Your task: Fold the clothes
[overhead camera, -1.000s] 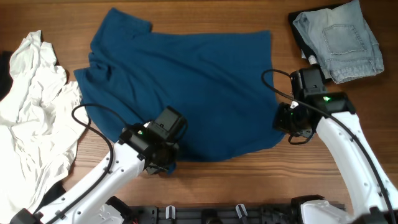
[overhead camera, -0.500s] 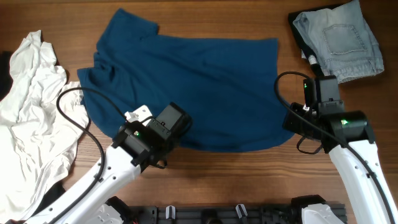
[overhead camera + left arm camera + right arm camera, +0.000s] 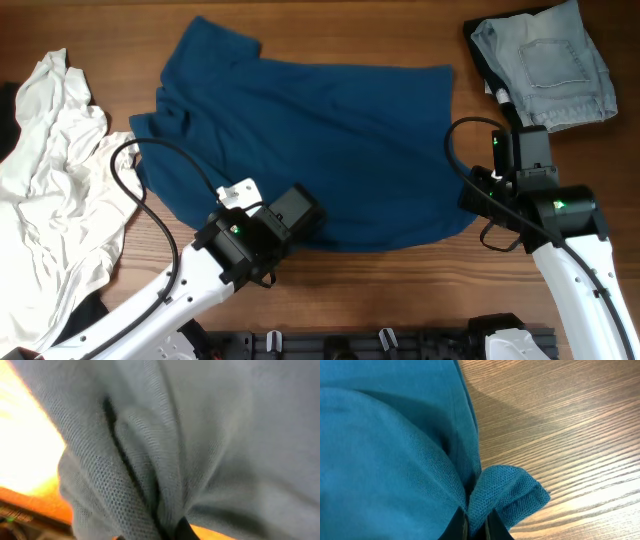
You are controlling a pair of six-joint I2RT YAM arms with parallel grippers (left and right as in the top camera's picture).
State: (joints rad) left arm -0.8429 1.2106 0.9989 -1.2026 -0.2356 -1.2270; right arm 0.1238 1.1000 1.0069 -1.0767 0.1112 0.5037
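Note:
The clothes lie on the wooden table. A deep-blue T-shirt (image 3: 320, 140) is spread across the middle, and a crumpled white shirt (image 3: 50, 180) lies at the left. My left gripper (image 3: 300, 218) is shut on the blue shirt's near hem, left of centre. In the left wrist view bunched fabric (image 3: 165, 445) fills the frame and runs down between the dark fingertips (image 3: 182, 530). My right gripper (image 3: 472, 197) is shut on the shirt's near right corner. The right wrist view shows a fold of blue knit (image 3: 505, 492) pinched in that gripper (image 3: 474, 527).
Folded pale blue jeans (image 3: 545, 60) rest on a dark item at the far right corner. A black cable (image 3: 140, 200) loops from the left arm over the shirt's left edge. Bare wood (image 3: 560, 425) lies right of the blue shirt.
Both grippers have lifted the near hem a little higher. The whole blue shirt has slid right; the white shirt and jeans stay put.

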